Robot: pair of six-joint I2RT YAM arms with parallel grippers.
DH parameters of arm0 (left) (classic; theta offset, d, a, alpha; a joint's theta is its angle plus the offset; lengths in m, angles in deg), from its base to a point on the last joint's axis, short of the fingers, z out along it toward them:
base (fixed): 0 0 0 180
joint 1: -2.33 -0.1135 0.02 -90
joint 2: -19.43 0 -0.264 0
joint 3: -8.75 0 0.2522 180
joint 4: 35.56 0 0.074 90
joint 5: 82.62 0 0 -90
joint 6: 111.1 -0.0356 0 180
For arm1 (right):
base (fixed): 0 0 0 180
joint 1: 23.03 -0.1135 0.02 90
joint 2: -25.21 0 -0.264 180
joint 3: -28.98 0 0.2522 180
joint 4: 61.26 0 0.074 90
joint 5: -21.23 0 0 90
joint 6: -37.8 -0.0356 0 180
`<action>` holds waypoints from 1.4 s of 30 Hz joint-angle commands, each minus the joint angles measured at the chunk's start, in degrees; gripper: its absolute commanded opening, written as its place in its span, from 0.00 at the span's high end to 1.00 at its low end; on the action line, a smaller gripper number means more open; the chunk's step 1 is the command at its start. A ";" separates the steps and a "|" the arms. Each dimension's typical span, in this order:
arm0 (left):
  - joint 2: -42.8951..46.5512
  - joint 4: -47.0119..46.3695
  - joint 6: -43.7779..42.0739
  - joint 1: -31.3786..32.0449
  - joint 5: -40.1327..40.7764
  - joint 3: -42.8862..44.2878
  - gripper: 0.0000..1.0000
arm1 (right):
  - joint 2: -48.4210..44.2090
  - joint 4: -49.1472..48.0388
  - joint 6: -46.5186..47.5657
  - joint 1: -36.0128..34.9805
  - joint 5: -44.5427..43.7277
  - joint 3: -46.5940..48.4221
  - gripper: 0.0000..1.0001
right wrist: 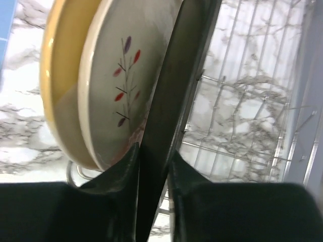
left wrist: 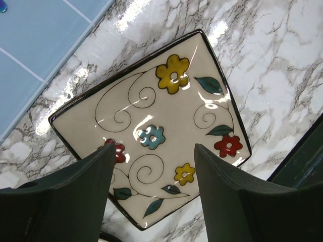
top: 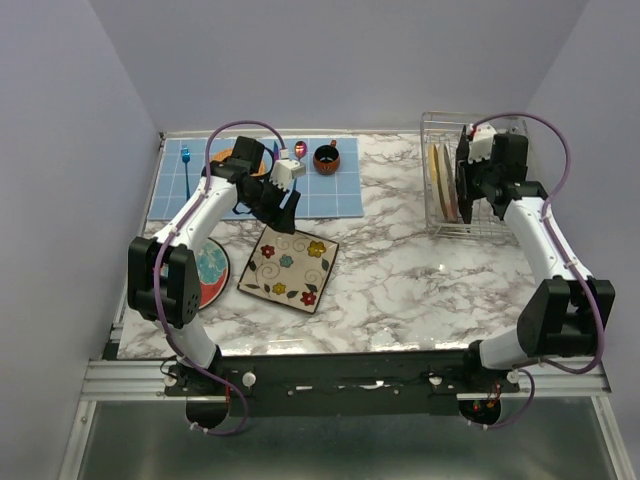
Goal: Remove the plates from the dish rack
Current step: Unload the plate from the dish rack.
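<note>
The square cream floral plate lies flat on the marble table, and my left gripper hovers over it, open. In the left wrist view the floral plate shows between and beyond the spread fingers of the left gripper, untouched. A round red plate with a teal centre lies to its left, partly under the left arm. In the dish rack my right gripper is shut on the edge of an upright dark plate. Beside it stand a cream plate with a sprig and a yellowish plate.
A blue mat at the back left holds a dark cup, a blue utensil and an orange disc half hidden by the left arm. The rack's wire wall stands well to the right of the held plate. Walls close off the left, the back and the right.
</note>
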 commanded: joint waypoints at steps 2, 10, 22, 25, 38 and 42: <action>-0.04 -1.09 -0.94 0.22 -1.30 -0.67 0.27 | 1.29 0.04 1.04 0.59 0.69 2.16 0.83; 0.31 -1.44 -0.67 0.22 -1.56 -1.29 0.27 | -0.20 1.28 1.92 0.68 0.34 4.70 0.99; 0.92 -2.15 -0.41 0.22 -3.06 -2.34 0.27 | -3.54 5.14 3.24 0.68 0.25 7.62 0.99; 1.27 -1.71 -0.58 0.22 -2.88 -2.34 0.28 | -3.63 5.06 2.28 0.68 1.04 6.74 0.99; 1.19 0.31 -1.02 0.58 -2.62 -1.11 0.27 | -3.98 2.78 -2.82 0.94 5.78 4.46 0.99; 1.10 0.40 -0.94 0.84 -2.53 -1.02 0.27 | -4.86 1.28 -5.54 1.38 8.68 2.78 0.99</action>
